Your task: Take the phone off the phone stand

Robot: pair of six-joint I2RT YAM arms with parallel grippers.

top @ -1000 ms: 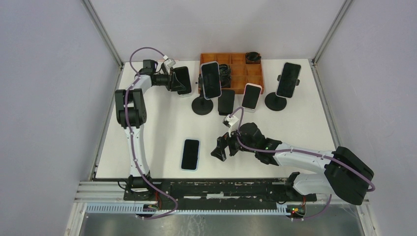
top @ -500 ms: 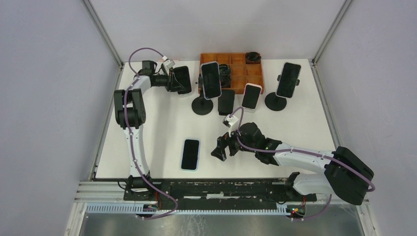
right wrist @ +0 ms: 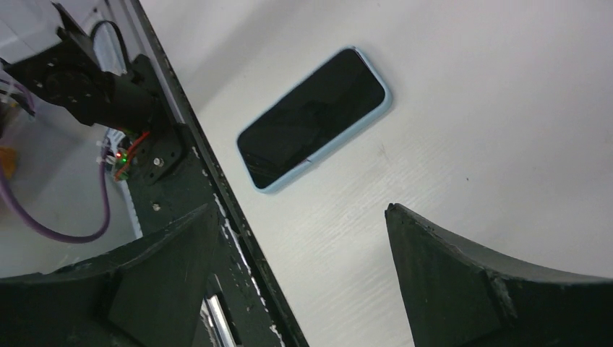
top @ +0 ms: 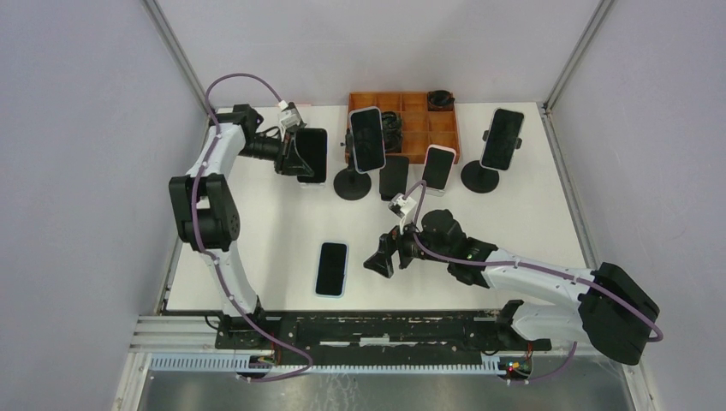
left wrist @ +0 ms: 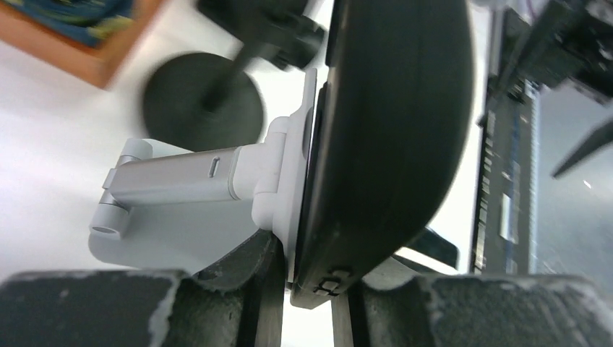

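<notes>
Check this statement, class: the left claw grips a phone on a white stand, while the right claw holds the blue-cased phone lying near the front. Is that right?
Wrong about the right claw: it is open and empty, and the blue-cased phone lies flat on the table, apart from it, as the right wrist view shows. The rest stands.

A flat phone (top: 332,268) lies just left of the right claw (top: 379,260).

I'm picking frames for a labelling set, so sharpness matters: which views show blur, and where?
Top external view: sharp and evenly lit throughout. Left wrist view: the round black base and orange tray are smeared, while the held phone and white stand look crisp. Right wrist view: the table phone is sharp, with faint screen reflections.
</notes>
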